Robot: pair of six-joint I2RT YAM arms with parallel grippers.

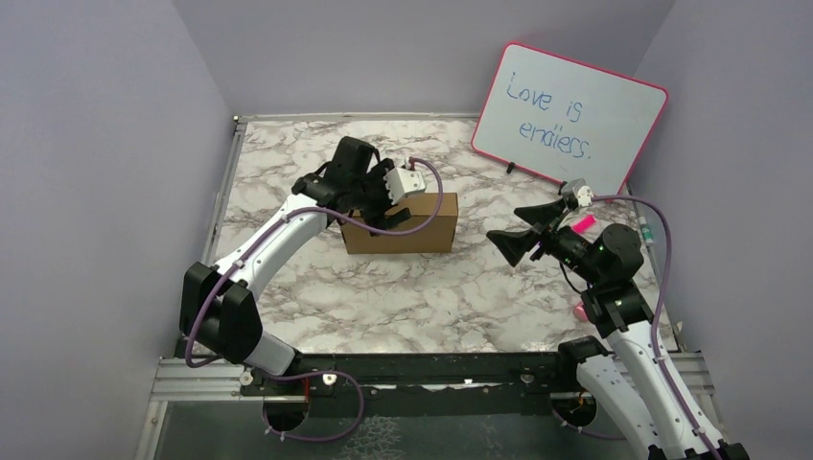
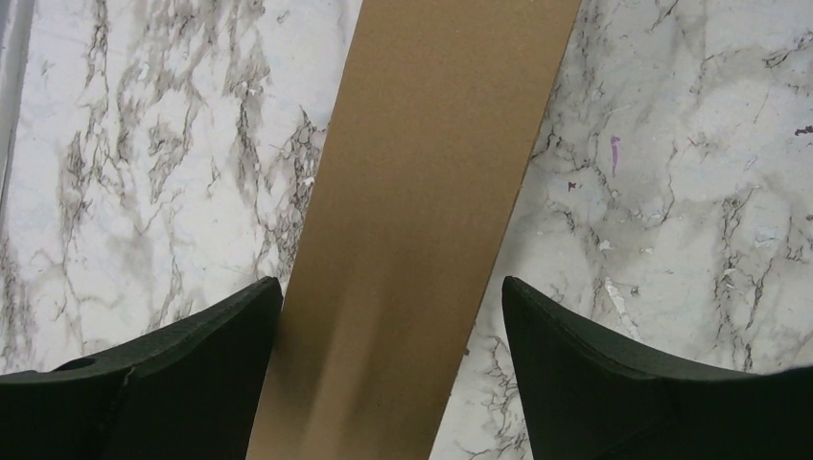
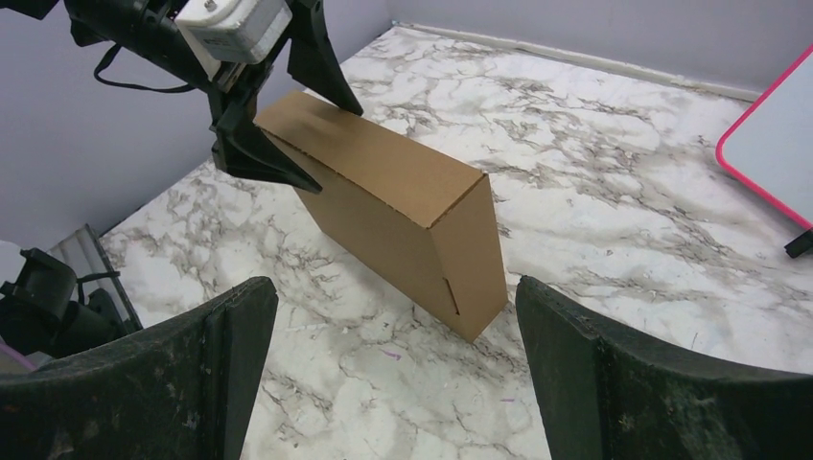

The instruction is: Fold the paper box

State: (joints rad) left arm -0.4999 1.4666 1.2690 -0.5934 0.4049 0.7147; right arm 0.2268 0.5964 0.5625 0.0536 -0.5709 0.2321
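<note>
Paper box (image 1: 403, 228), already closed, is standing on its narrow long edge on the desk (image 1: 460, 297); my left claw (image 2: 391, 287) is straddling its top edge, jaws wide, gripping nothing; my right claw (image 3: 393, 287) is hovering well apart, also wide; I am judging that any sideways nudge from the left claw could topple it.

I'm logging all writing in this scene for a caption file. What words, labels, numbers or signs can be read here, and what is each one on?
"Love is endless." is handwritten in blue marker across two lines on the pink-framed whiteboard.
The paper box is plain brown cardboard, with no print on the faces that show.
No other text, brand or number is readable in any view.
</note>
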